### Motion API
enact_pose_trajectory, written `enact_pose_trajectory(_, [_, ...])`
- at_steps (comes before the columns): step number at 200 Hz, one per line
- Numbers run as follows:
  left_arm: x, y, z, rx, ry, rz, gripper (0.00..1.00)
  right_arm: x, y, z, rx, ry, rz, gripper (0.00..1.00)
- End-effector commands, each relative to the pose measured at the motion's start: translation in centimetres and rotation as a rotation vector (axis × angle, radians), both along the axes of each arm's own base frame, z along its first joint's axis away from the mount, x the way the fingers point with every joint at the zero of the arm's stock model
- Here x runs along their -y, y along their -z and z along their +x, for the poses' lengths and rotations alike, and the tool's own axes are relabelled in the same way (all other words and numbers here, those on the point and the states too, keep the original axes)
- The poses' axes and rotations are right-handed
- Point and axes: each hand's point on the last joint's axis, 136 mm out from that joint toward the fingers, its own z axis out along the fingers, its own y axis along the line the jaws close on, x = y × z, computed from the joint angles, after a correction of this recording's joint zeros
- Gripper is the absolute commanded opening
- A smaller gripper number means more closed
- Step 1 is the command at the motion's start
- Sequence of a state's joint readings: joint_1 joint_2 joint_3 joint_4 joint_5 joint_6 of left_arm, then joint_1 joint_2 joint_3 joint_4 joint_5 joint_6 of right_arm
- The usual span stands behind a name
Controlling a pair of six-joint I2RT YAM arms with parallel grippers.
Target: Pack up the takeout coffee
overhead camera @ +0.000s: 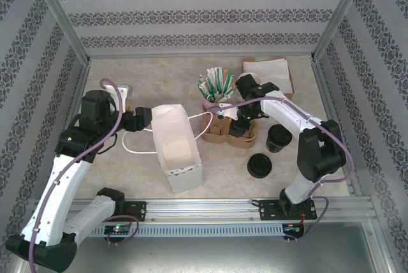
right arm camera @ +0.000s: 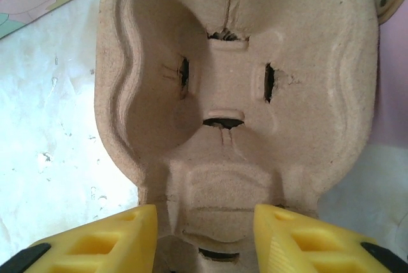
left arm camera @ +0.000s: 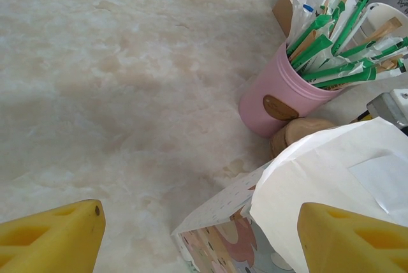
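Two arms: left fingers (left arm camera: 57, 238) wide apart, empty, beside the bag (left arm camera: 319, 177); right fingers (right arm camera: 115, 241) straddle the cup carrier (right arm camera: 223, 69), grip unclear.

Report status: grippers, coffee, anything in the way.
Left gripper open beside paper bag mouth. Right gripper straddling pulp cup carrier's narrow middle, grip unclear. Takeout coffee stands untouched; loose black lid near it.

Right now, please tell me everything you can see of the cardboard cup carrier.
The cup carrier is brown moulded pulp, rough and matt, with rounded cup wells and short slits around its middle. The wells in view hold nothing. It lies on the table, between the white paper bag and the dark cup. The right gripper straddles its narrow middle; whether it pinches, I cannot tell.
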State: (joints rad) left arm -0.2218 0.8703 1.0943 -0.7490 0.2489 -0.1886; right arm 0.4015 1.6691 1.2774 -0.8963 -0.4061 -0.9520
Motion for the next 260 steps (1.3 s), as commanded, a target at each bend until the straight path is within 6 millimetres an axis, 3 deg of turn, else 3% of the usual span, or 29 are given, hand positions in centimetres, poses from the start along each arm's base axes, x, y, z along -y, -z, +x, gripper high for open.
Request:
enact_pose_trajectory(1, [-0.1, 0.0, -0.2, 0.018, 0.007, 0.025, 0.8, -0.3, -0.8, -0.1, 0.035, -0.033, 0.04, 0.46])
enact_pose_trajectory(109, [-0.2, 0.1, -0.2, 0.022, 0.008, 0.034, 0.8, 0.6, 0.3, 0.5, 0.028, -0.002, -0.028, 0.53])
enact_pose_trajectory(260, [-0.2, 0.3, -0.1, 0.019, 0.006, 0.035, 0.8, 0.4, 1.5, 0.6, -0.028, 0.002, -0.056, 0.5])
